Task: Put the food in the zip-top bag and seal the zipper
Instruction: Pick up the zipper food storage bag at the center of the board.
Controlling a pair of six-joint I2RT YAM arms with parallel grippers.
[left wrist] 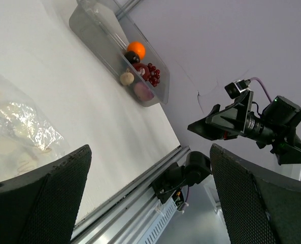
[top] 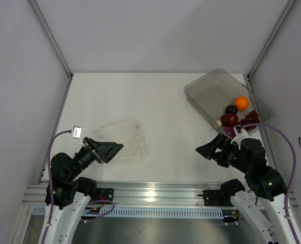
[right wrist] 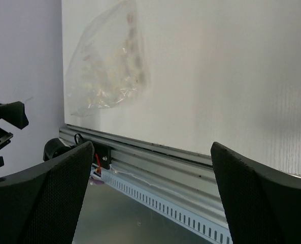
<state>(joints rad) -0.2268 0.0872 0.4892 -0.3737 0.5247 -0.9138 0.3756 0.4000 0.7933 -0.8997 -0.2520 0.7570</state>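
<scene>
I see 2 released grippers: left gripper [top: 109, 149] at the edge of the zip-top bag [top: 129, 136], right gripper [top: 207, 150] near the clear bin [top: 203, 91]. The orange ball [top: 241, 103] and grapes [top: 252, 119] lie in the bin.

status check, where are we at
Tools open, empty: left tool, right tool. The food in bin, unbagged. Flat zip-top bag beside left tool. No obstruction seen.

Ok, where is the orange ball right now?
In the top view, the orange ball lies inside the clear bin at the far right of the table. It is next to the dark ball and just beyond the grapes.
</scene>
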